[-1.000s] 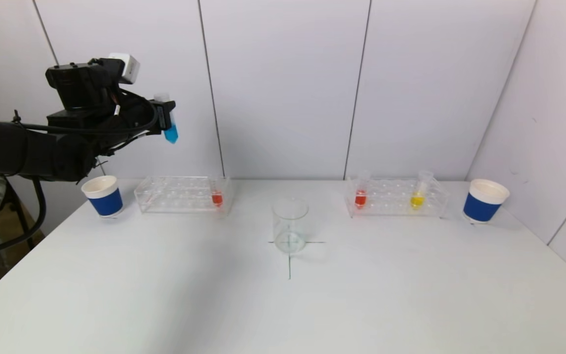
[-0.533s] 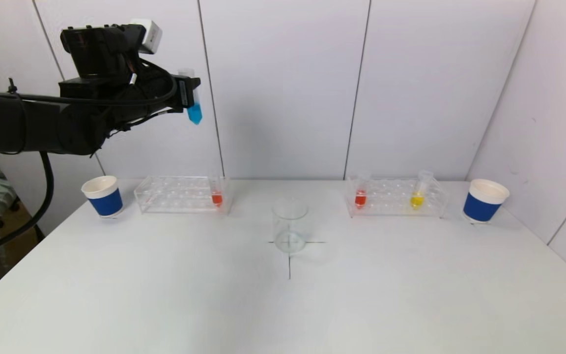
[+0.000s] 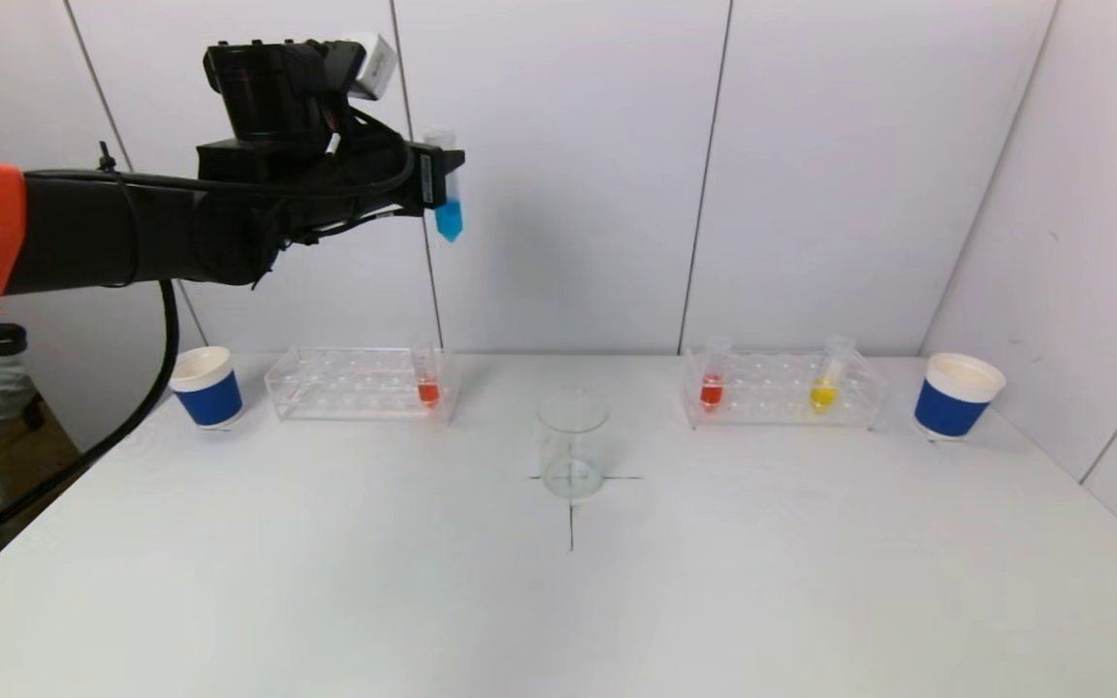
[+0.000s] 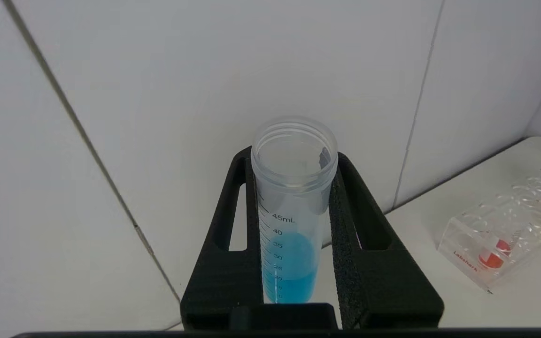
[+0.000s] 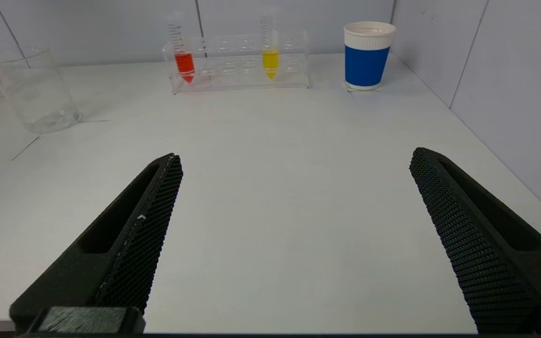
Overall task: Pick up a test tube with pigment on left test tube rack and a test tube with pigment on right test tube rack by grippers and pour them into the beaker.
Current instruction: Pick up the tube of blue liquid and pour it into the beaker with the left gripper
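The clear plastic graduated test tube part-filled with blue pigment (image 3: 446,194) hangs upright and uncapped high above the white table (image 3: 326,582), at about eleven o'clock from the empty clear glass beaker (image 3: 572,444) standing on the marked cross at table centre. The left gripper (image 4: 294,234) is clamped on it, foam-faced pads pressing opposite sides of the barrel just below the threaded mouth.

It looks light, stiff and smooth-walled, so I judge it could slip or swivel in the pads when tipped. The present high hold on the straight barrel, clear of the tapered tip, seems right. With the mouth open, any tilt before it is over the beaker would probably spill.

Below sits the left clear plastic rack (image 3: 357,383), holding one red-filled tube (image 3: 428,378) at its right end. At about two o'clock from the beaker, the right clear rack (image 3: 781,390) holds a red tube (image 3: 711,380) and a yellow tube (image 3: 824,383). The right gripper (image 5: 294,234) hovers low over the near table, its jaws spread wide with nothing between them.
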